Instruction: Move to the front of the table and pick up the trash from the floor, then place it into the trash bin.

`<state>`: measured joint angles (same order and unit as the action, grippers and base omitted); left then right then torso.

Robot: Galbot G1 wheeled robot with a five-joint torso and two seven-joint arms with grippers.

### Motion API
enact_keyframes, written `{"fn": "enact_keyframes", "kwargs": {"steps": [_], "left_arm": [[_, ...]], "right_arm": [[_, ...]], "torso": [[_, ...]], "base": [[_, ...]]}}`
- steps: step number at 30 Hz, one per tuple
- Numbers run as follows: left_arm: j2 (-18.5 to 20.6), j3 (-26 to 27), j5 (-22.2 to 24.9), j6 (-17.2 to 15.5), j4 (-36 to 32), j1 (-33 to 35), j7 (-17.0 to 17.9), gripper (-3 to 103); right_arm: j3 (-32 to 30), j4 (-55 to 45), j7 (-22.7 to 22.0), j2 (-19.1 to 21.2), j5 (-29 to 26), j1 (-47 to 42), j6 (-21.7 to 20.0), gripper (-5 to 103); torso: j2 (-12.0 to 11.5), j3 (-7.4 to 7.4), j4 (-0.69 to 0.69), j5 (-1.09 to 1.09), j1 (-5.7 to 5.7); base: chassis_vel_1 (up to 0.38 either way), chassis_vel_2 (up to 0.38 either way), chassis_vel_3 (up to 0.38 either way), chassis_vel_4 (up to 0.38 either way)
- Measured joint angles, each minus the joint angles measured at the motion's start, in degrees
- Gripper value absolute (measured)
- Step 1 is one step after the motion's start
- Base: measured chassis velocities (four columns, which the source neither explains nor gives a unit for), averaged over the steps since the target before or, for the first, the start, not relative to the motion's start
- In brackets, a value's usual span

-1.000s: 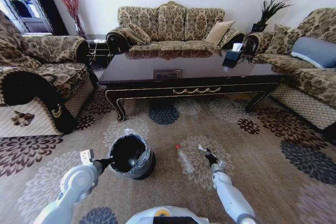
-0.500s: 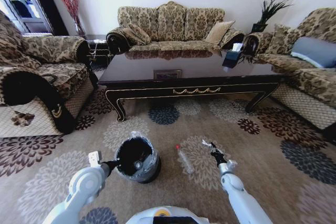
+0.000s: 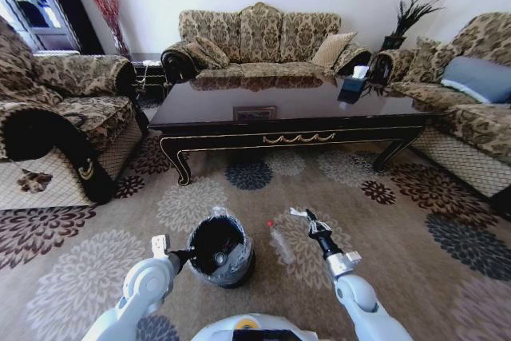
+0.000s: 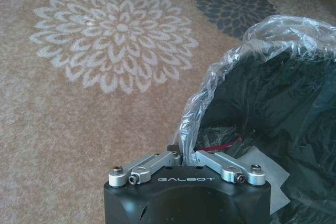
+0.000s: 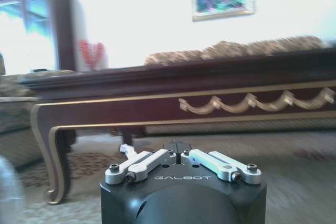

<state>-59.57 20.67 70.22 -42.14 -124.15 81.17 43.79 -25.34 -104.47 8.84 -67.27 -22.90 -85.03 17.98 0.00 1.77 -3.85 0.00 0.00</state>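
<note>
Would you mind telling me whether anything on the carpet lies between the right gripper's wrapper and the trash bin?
Yes. The clear bottle lies on the floor between the right gripper, pinching the wrapper, and the trash bin, whose rim the left gripper grips.

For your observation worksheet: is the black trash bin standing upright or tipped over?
Upright. In the head view the trash bin stands on the floor with its bag-lined mouth facing up; the left gripper grips its rim.

left hand clamped, right hand closed
</note>
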Motion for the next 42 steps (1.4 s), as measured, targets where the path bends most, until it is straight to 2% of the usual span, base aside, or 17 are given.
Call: {"fn": "enact_keyframes", "kwargs": {"steps": [9,16,24,29,40,42], "left_arm": [[-0.79,-2.14,-1.33,0.00,0.56,-0.51,-0.01,0],[-1.17,-3.20,-2.37,0.00,0.67,-0.56,0.00,0],[-1.67,-4.92,-3.23,0.00,0.66,-0.79,0.01,0],[-1.88,-6.05,-3.83,0.00,0.72,-0.77,0.01,0],[-2.08,-6.75,-4.69,0.00,0.72,-0.30,-0.09,0],[-2.15,-6.70,-4.82,0.00,0.72,-0.24,-0.17,0]], "right_arm": [[5.36,-9.41,0.30,1.76,14.58,-6.02,3.52,0],[8.69,-11.12,1.41,2.19,20.64,-7.66,5.90,0],[10.69,-11.56,3.14,2.10,30.78,-9.27,9.49,0],[12.27,-10.55,3.23,0.90,33.63,-8.53,8.94,0],[14.27,-9.58,3.40,-0.89,35.35,-9.21,8.19,0],[14.32,-9.61,3.57,-1.07,35.22,-9.45,8.02,11]], "torso": [[0.00,0.00,-0.01,0.00,0.00],[0.00,0.00,0.00,0.00,0.00],[0.00,0.00,-0.01,0.00,0.00],[0.00,0.00,0.00,0.00,0.00],[0.00,0.00,-0.01,0.00,0.00],[0.00,0.00,-0.01,0.00,0.00]], "base": [[0.000,0.000,0.000,0.000],[0.000,0.000,0.000,0.000],[0.000,0.000,0.000,0.000],[0.000,0.000,0.000,0.000],[0.000,0.000,0.000,0.000],[0.000,0.000,0.000,0.000]]}}
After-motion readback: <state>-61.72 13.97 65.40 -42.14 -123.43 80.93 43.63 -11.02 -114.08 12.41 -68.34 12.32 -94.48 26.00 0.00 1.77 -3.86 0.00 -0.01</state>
